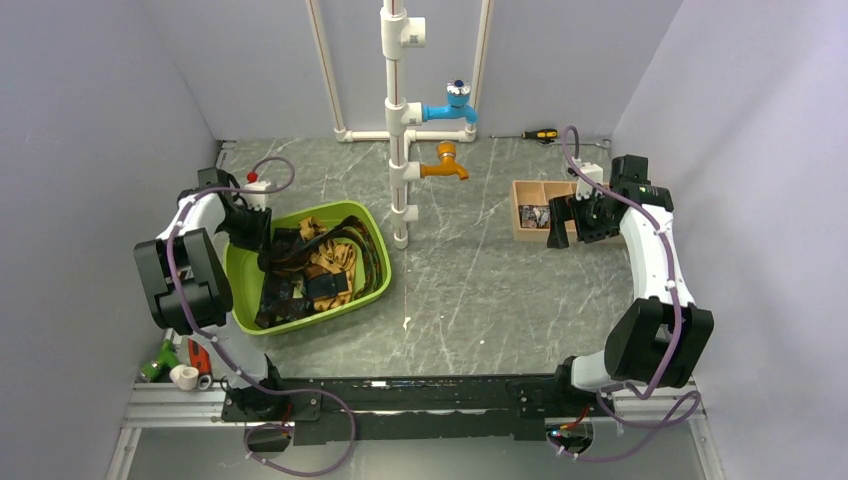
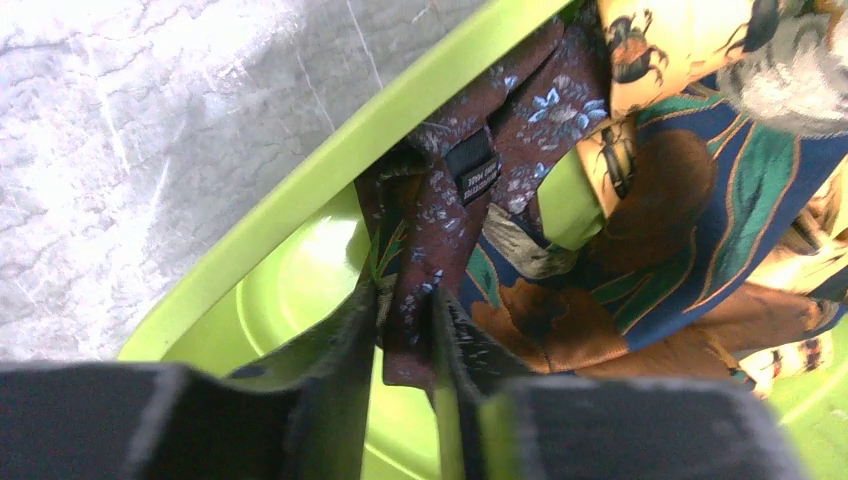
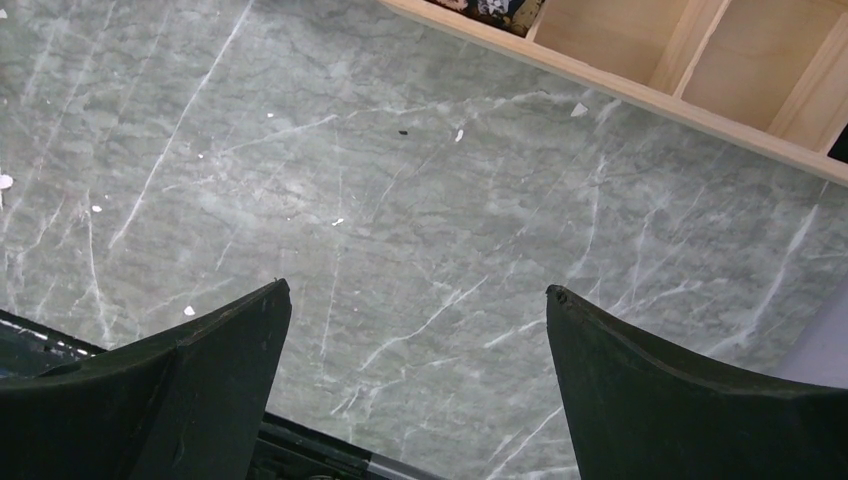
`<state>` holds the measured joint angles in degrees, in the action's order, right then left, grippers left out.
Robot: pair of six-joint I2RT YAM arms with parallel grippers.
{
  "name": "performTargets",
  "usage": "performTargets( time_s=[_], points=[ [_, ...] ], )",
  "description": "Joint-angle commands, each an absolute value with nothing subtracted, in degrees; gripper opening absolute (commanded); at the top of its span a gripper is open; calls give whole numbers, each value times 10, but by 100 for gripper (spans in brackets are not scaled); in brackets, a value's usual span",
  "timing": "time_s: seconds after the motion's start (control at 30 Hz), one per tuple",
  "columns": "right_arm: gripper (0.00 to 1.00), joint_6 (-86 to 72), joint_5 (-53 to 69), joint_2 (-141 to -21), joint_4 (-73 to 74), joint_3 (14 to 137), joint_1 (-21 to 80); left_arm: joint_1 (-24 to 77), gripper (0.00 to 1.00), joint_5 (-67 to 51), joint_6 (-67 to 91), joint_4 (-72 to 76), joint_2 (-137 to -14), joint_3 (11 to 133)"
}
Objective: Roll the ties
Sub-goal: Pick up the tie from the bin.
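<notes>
My left gripper (image 2: 405, 305) pinches the speckled brown tie (image 2: 520, 120) inside the green tub (image 2: 300, 200), among the other ties (image 2: 720, 190); my right gripper (image 3: 418, 320) hangs wide open. I'd lift slowly, so the tangle drops away.

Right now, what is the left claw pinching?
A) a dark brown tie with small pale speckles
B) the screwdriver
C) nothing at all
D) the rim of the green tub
A: in the left wrist view, the left claw is closed on the dark brown tie, just inside the green tub.
</notes>
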<state>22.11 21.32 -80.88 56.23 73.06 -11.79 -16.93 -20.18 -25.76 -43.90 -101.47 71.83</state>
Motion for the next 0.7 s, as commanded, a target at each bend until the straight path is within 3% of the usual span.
performTargets(
  time_s=[0.0,0.1,0.13,0.4,0.67],
  points=[
    [100,226,204,-775,565,728,-115,-160,23,-212,-251,-425,-974,744],
    [100,228,216,-765,567,718,-114,-154,3,-204,-247,-435,-918,746],
    [100,228,220,-765,568,718,-114,-154,0,-208,-245,-444,-898,750],
    [100,230,261,-768,563,753,-102,-145,0,-241,-221,-493,-752,874],
    [100,226,275,-789,564,803,-74,-142,0,-247,-190,-568,-762,1113]
  ],
)
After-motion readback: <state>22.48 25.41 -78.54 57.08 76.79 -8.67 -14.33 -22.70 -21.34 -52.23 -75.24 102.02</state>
